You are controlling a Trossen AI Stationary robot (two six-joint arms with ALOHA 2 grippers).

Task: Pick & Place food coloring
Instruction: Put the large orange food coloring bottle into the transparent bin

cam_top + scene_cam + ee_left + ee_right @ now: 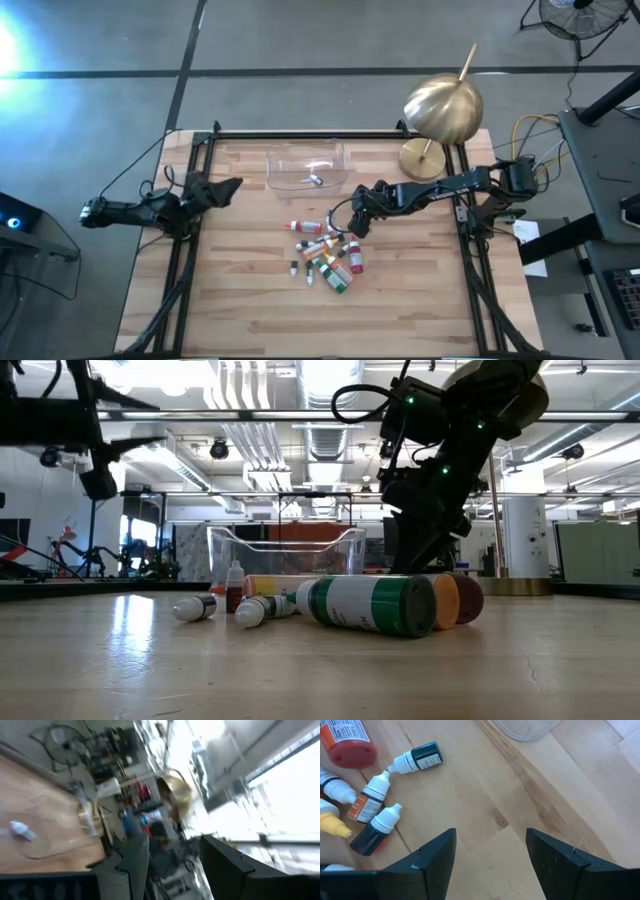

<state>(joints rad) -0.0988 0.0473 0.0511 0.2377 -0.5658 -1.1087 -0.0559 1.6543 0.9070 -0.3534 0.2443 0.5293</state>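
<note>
The food coloring bottles (325, 255) lie mostly on their sides in a loose heap at the middle of the table; one small bottle (313, 181) lies inside the clear tray (280, 160). My right gripper (356, 228) hangs open just right of the heap's far end. In the right wrist view its fingertips (490, 855) straddle bare wood, with a dark teal bottle (422, 757), an orange one (367, 802) and a dark red one (372, 832) lying beside them. My left gripper (225, 187) is moving, part open, at the table's left edge, raised off the wood.
A brass dome lamp (440, 110) stands on its round base at the far right corner, behind my right arm. The clear tray (285, 555) sits just beyond the heap. A larger green-banded bottle (370, 603) lies nearest the front. Bare wood lies along the near side.
</note>
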